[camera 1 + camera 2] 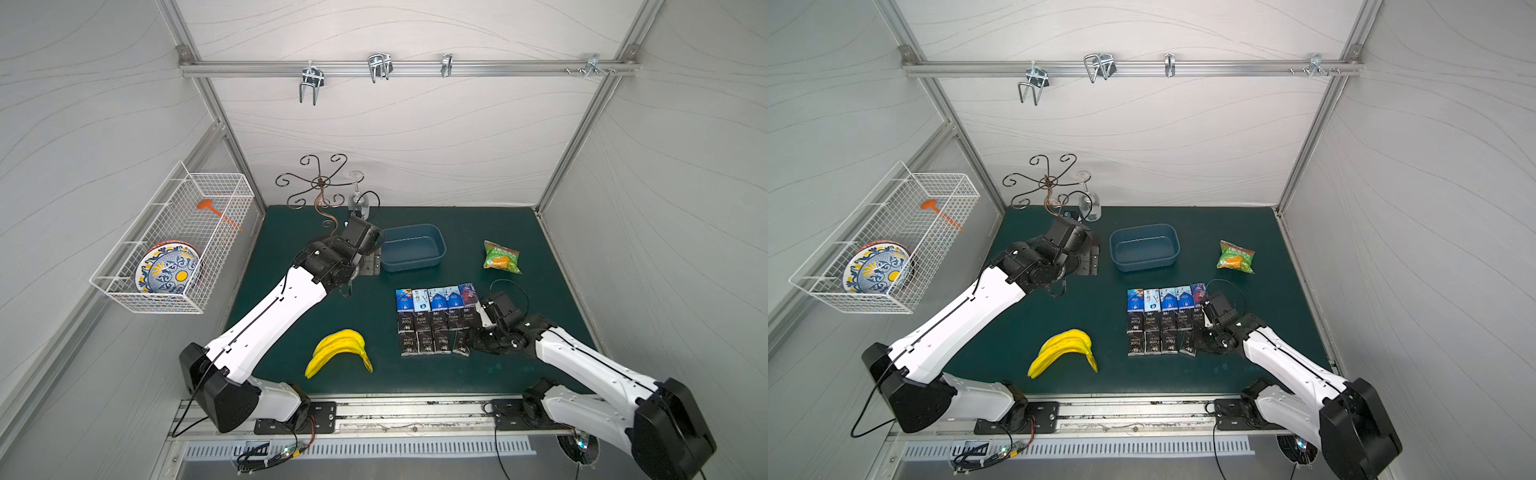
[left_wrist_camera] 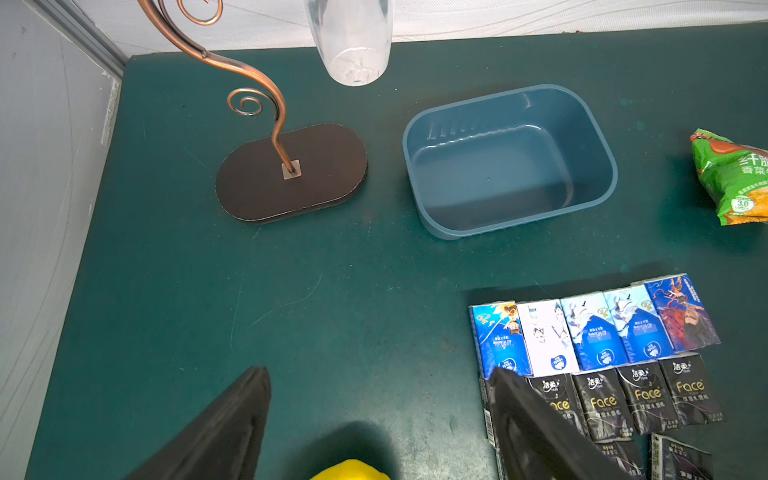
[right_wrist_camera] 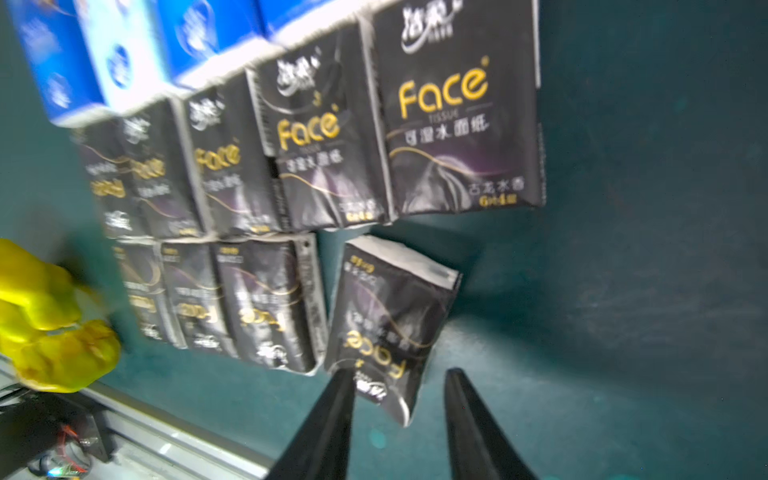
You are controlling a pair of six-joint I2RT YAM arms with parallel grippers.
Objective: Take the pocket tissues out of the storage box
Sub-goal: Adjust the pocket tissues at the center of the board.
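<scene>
Right gripper [image 3: 399, 372] gapes by black pocket tissues [image 3: 461, 112] lettered "Face".

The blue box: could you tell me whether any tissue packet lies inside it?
No, the box shows only its bare floor, while the tissue packets lie in rows on the mat outside it.

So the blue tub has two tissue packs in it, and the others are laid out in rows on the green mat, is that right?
Not quite. The storage box is empty; the left wrist view shows its bare floor. The pocket tissues are laid out in rows on the green mat, as you said.
</scene>
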